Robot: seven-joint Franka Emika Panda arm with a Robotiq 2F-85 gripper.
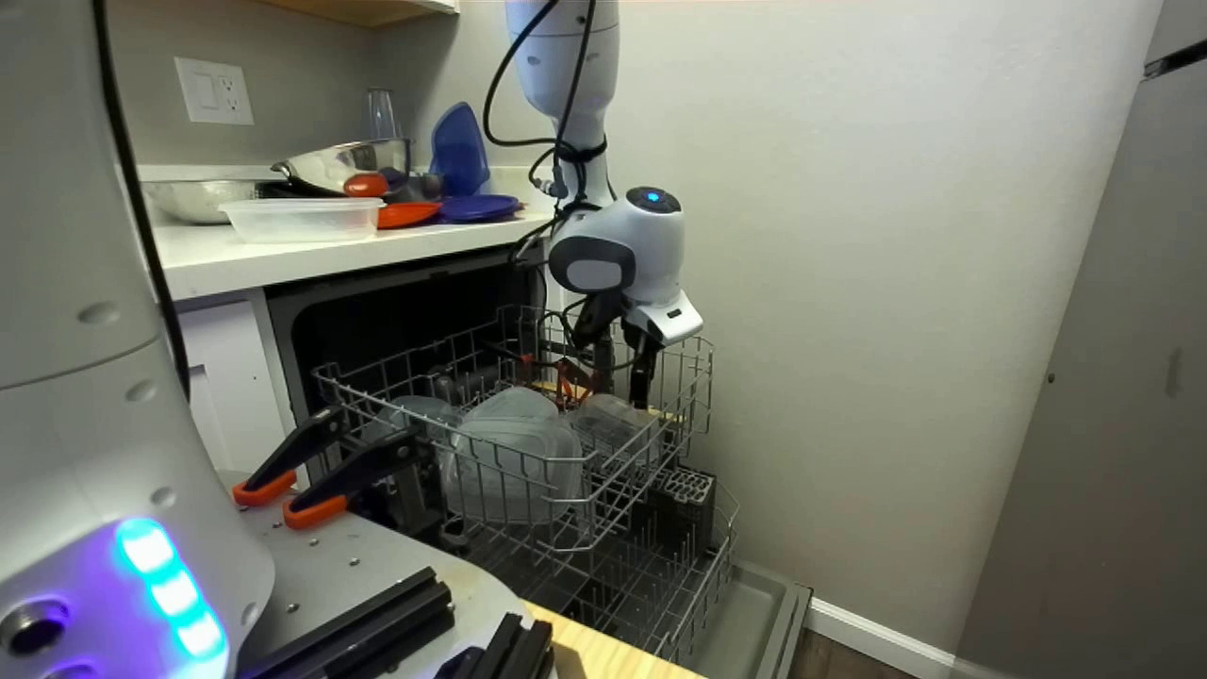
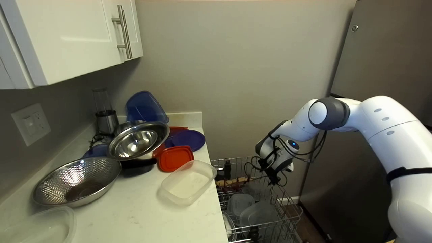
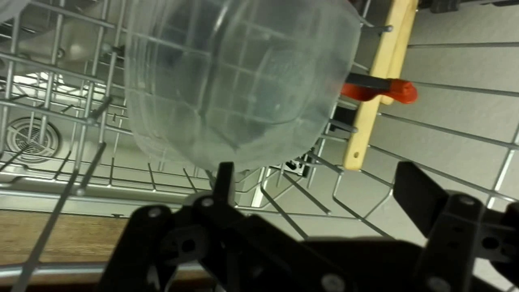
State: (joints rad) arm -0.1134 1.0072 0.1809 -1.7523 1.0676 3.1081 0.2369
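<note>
The black gripper (image 3: 317,181) is holding nothing, fingers (image 3: 419,196) wide apart; nearby, a translucent rounded plastic container (image 3: 243,89) is lying in the grey wire rack (image 3: 90,120) past the white counter's (image 2: 135,209) edge. Seemingly light and slippery, it is inviting an edge pinch.

White arm (image 2: 381,113) arched — wrist (image 1: 651,250) angled downward, black gripper (image 3: 315,178) pointing down, its two fingers (image 3: 419,198) spread well apart

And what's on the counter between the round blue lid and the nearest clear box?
A red lid lies between the round blue lid and the clear box; both exterior views show it.
</note>
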